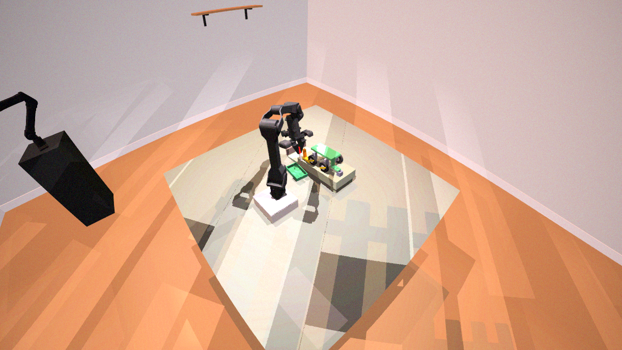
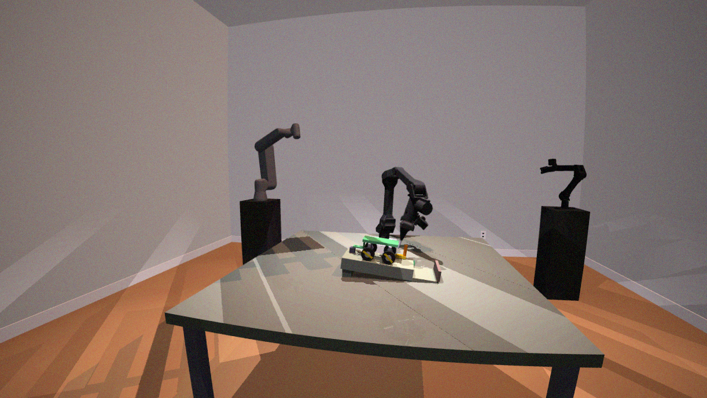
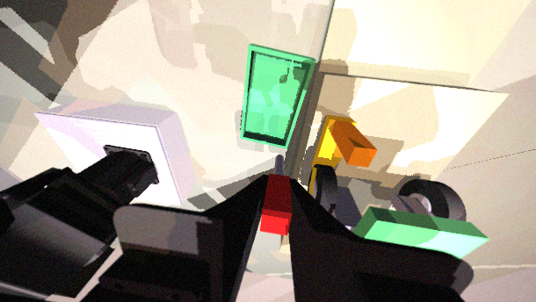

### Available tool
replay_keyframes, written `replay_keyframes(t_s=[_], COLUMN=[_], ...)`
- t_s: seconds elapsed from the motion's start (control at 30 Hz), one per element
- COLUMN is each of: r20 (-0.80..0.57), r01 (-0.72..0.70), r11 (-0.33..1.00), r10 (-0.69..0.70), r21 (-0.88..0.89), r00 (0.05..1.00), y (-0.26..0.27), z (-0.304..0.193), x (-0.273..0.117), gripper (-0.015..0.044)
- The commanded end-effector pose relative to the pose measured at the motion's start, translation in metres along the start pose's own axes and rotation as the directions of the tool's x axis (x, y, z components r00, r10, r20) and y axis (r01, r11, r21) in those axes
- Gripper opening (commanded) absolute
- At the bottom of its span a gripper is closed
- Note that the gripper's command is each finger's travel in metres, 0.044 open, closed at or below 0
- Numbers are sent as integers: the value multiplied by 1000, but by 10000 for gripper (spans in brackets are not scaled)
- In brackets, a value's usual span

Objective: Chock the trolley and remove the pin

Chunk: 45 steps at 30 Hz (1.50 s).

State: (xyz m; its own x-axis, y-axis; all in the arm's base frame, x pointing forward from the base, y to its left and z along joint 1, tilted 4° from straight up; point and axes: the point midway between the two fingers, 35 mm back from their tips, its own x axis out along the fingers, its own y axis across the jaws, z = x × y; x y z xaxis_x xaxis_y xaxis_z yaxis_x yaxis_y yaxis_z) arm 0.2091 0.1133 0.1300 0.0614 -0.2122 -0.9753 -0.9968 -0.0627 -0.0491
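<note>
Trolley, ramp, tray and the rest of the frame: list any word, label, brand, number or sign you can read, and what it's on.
None that can be read: no lettering or numbers show on the trolley, ramp, green tray or chock.
Any tiny marking on the dark arm would be too small to read.
</note>
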Motion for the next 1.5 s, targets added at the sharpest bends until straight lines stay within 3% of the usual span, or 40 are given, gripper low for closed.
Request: replay_keyframes(t_s=[0.0,0.37,0.7,1.47], r20=[2,53,116,251], r01=[-2,22,72,239], r11=[1000,971,855,324], r10=[2,-10,-15,-5], r21=[5,-238,-513,-915], r00=[1000,999,993,968], y=[1,2,2,1], z=[7,5,3,-2], x=[-2,-2,-1,0], gripper=[0,0,0,0])
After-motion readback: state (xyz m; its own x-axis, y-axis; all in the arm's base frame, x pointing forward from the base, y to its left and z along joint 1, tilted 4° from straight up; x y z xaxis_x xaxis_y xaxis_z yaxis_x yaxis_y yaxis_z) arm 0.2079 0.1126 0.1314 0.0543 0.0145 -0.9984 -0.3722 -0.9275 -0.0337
